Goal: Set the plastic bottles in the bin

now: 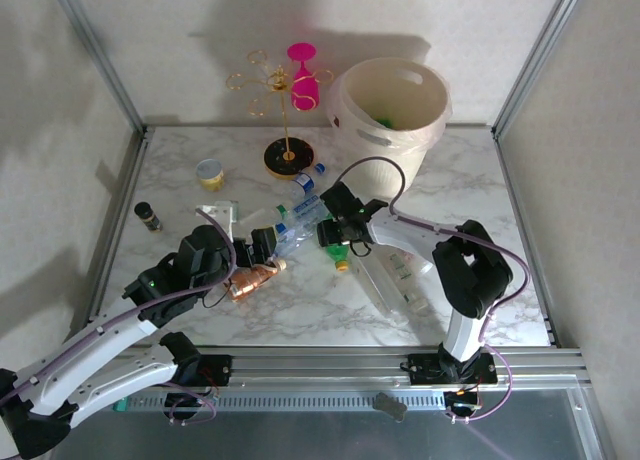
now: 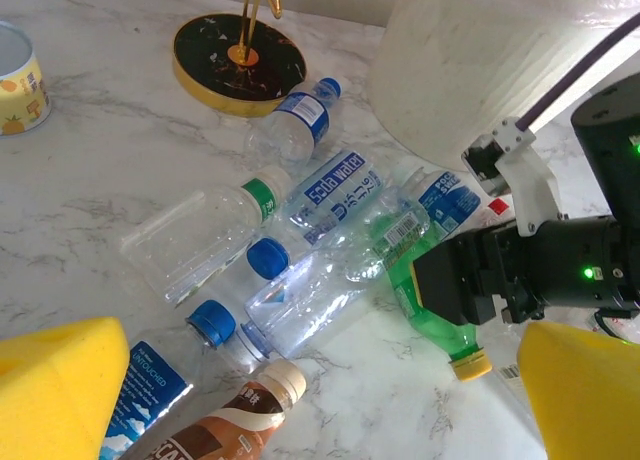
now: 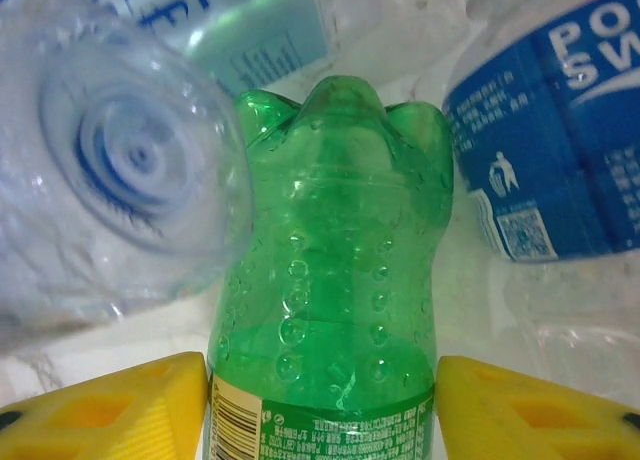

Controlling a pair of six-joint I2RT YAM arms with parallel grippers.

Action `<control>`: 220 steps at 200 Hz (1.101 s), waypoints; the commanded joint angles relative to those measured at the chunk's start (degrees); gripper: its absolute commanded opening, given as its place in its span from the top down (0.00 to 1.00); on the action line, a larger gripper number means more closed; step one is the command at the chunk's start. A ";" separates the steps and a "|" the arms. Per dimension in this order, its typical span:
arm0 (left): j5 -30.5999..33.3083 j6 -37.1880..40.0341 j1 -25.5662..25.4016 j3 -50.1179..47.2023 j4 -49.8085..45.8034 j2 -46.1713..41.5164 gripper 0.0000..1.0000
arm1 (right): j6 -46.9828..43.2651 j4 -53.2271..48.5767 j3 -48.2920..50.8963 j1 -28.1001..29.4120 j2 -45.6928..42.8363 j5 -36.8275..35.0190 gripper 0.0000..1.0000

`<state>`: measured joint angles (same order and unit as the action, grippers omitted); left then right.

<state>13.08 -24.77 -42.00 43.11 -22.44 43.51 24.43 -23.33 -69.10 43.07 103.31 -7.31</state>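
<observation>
Right wrist: one green bottle (image 3: 325,280) between the right claw's (image 3: 322,400) two part-open yellow fingers (image 3: 120,405); left claw (image 2: 320,365) spread wide.

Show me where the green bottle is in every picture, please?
Top external: the green bottle lies near the middle, its yellow cap toward the bottom edge.
Left wrist: lower right, with the cap pointing down.
Right wrist: dead centre, between two yellow fingers.
Shared landmark: the right end effector open around it.
</observation>
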 commanded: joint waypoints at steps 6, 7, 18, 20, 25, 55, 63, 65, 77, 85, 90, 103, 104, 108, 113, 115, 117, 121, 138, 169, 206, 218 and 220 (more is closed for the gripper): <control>0.11 1.29 0.34 -0.40 1.34 -0.08 0.00 | 1.03 -1.78 -2.76 0.41 3.62 -3.51 0.38; 0.10 1.26 0.34 -0.40 1.34 -0.08 0.00 | 1.05 -1.79 -2.82 0.38 3.68 -3.59 0.38; 0.14 1.26 0.34 -0.40 1.43 -0.04 0.00 | 1.17 -1.67 -3.62 0.36 4.75 -4.21 0.37; 0.11 1.30 0.34 -0.40 1.50 -0.08 0.00 | 1.20 -1.66 -3.66 0.40 4.92 -4.29 0.36; 0.10 1.38 0.38 -0.40 1.43 -0.10 0.00 | 1.24 -1.63 -3.98 0.36 5.35 -4.37 0.36; 0.26 1.32 0.34 -0.48 1.28 -0.36 0.00 | 2.12 -0.62 -4.38 0.41 7.42 -4.60 0.33; 0.30 1.39 0.34 -0.49 1.38 -0.48 0.00 | 2.33 -0.25 -4.12 0.31 7.67 -4.48 0.32; 0.31 1.40 0.34 -0.49 1.35 -0.49 0.00 | 2.41 -0.14 -4.07 0.32 7.74 -4.47 0.32; 0.45 1.48 0.35 -0.57 1.43 -0.43 0.00 | 2.61 0.42 -3.73 0.36 7.70 -4.47 0.32; 0.46 1.52 0.34 -0.43 1.43 -0.31 0.00 | 2.76 0.87 -3.35 0.35 7.48 -4.54 0.32; 0.46 1.48 0.36 -0.48 1.44 -0.24 0.00 | 2.82 0.96 -3.20 0.40 7.36 -4.47 0.32; 0.36 1.48 0.38 -0.49 1.43 -0.18 0.00 | 3.09 1.30 -2.76 0.35 6.92 -4.84 0.34; 0.36 1.44 0.36 -0.49 1.43 -0.18 0.00 | 3.09 1.38 -2.73 0.35 6.83 -4.92 0.34; 0.37 1.48 0.42 -0.49 1.44 -0.10 0.01 | 3.25 1.60 -2.42 0.34 6.50 -4.96 0.35; 0.46 1.44 0.40 -0.49 1.43 -0.16 0.00 | 3.34 1.85 -2.02 0.41 6.04 -5.06 0.36; 0.46 1.47 0.40 -0.55 1.43 -0.17 0.00 | 3.41 1.99 -1.83 0.36 5.90 -5.08 0.36; 0.45 1.48 0.40 -0.50 1.50 -0.18 0.00 | 3.50 2.13 -1.65 0.29 5.75 -5.15 0.37; 0.45 1.48 0.40 -0.57 1.58 -0.21 0.00 | 3.61 2.33 -1.37 0.34 5.25 -5.17 0.38; 0.45 1.47 0.43 -0.57 1.54 -0.17 0.00 | 4.04 2.59 -0.33 0.43 3.72 -5.56 0.40; 0.54 1.56 0.44 -0.49 1.66 -0.07 0.00 | 4.90 3.02 1.60 0.41 -0.53 -5.43 0.42; 0.92 0.90 0.47 0.29 1.21 -0.56 0.00 | 4.89 3.55 4.15 1.06 -7.59 -4.33 0.43; 0.27 0.43 0.35 1.10 0.91 -1.22 0.00 | 4.77 3.40 4.78 1.35 -10.01 -3.97 0.43; 0.06 0.32 0.38 1.21 0.90 -1.34 0.00 | 4.76 3.41 4.88 1.39 -10.40 -3.95 0.43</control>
<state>13.10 -24.18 -41.93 43.05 -22.06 43.55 28.34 -20.60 -65.73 43.27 98.43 -11.33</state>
